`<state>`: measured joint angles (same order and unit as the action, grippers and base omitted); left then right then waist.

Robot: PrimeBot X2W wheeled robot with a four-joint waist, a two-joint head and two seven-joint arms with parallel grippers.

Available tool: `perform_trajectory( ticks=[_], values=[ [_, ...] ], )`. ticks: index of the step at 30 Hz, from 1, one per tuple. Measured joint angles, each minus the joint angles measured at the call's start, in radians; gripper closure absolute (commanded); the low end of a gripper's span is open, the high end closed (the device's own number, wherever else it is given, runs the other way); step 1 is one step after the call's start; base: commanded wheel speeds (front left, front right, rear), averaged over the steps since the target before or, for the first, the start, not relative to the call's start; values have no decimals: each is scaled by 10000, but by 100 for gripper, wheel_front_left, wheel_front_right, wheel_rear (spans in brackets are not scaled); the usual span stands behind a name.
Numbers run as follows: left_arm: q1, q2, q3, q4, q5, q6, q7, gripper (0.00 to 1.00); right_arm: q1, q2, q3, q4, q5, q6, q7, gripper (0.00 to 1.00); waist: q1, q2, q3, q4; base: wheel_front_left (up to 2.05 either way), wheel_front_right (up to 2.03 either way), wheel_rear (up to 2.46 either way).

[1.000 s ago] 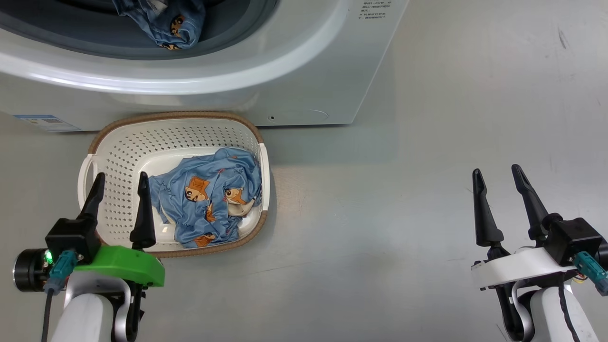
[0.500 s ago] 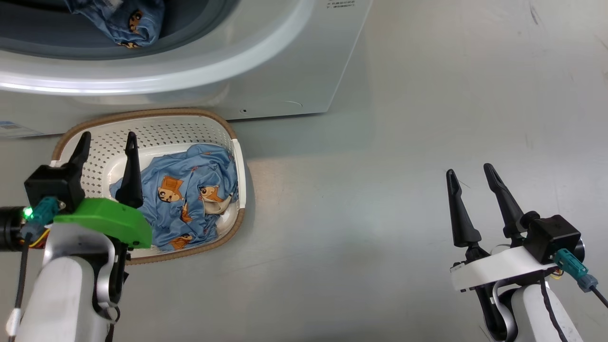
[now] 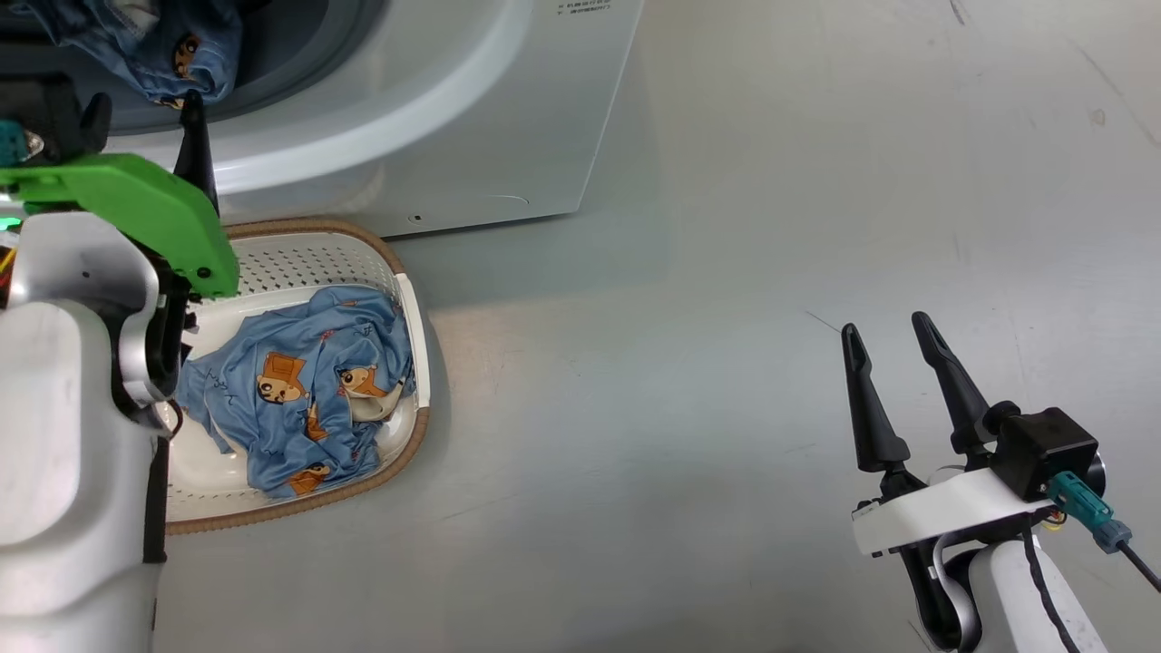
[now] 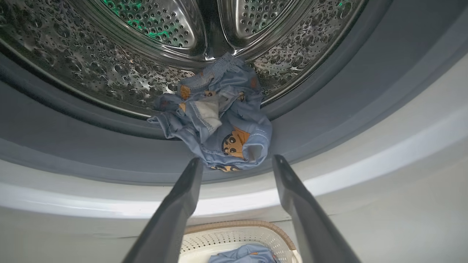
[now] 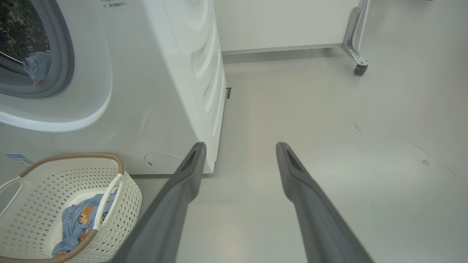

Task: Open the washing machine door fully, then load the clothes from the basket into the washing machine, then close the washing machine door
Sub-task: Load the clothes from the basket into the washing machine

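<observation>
Left gripper (image 4: 237, 159): spread wide, empty, pointing into the washing machine (image 4: 365, 153) mouth.
Garment (image 4: 219, 120): hangs over the mouth's lower lip, frame centre, straight beyond our left fingertips.
Other clothes (image 3: 299, 390): in the basket (image 3: 413, 317), lower left.
Right gripper (image 3: 884, 324): wide, empty, lower right, well apart; we'd use the left.

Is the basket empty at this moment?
No, light blue printed clothes lie crumpled inside the basket in the head view.
</observation>
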<state>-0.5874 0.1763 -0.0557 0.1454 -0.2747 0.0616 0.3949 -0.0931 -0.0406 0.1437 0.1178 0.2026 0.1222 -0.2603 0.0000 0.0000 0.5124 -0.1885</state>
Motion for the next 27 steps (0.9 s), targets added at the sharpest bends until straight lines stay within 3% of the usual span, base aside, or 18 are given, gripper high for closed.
perform_trajectory(
  ticks=[11, 20, 27],
  values=[
    [-1511, -138, -228, 1929, -136, 36, 1582, 0, 51, 2, 50, 119, -4, 2, 0, 0, 0, 0, -220, -168, 0, 0, 0],
    [-2683, -316, -217, 2625, -207, 92, 1770, 0, 209, 2, 198, 169, -35, 2, 0, 0, 0, 0, -262, -414, 0, 0, 0],
    [-3107, -58, -389, 3290, 121, 92, 1860, 0, 300, 8, 173, 127, -35, 2, 0, 0, 0, 0, -101, -603, 0, 0, 0]
  ],
)
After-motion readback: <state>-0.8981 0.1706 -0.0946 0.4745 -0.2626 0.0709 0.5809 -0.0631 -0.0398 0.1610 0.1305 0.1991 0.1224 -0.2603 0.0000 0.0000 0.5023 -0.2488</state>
